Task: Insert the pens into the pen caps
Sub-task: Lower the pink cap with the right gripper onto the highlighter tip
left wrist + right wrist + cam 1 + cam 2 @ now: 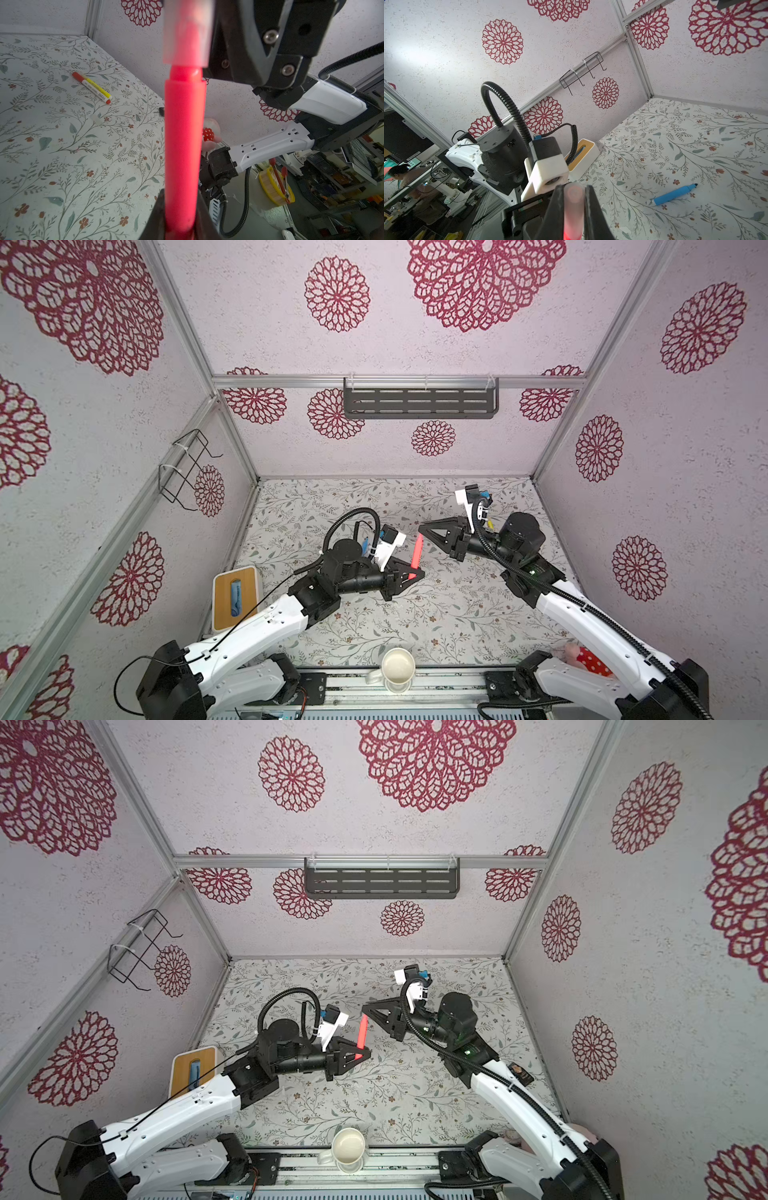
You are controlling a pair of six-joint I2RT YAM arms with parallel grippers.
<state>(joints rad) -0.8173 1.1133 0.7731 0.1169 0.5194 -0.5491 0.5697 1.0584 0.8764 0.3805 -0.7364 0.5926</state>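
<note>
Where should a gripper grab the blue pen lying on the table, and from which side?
Take the blue pen mid-barrel, from above, jaws straddling its width. It lies flat on the table, and its bare dark tip should probably stay clear for capping.

Overhead stereo pair — close wrist views

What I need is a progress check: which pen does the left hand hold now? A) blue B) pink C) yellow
B: the left hand is shut on the pink pen, whose tip sits in the clear cap gripped by the right hand; the yellow pen and blue pen lie on the table.
</note>
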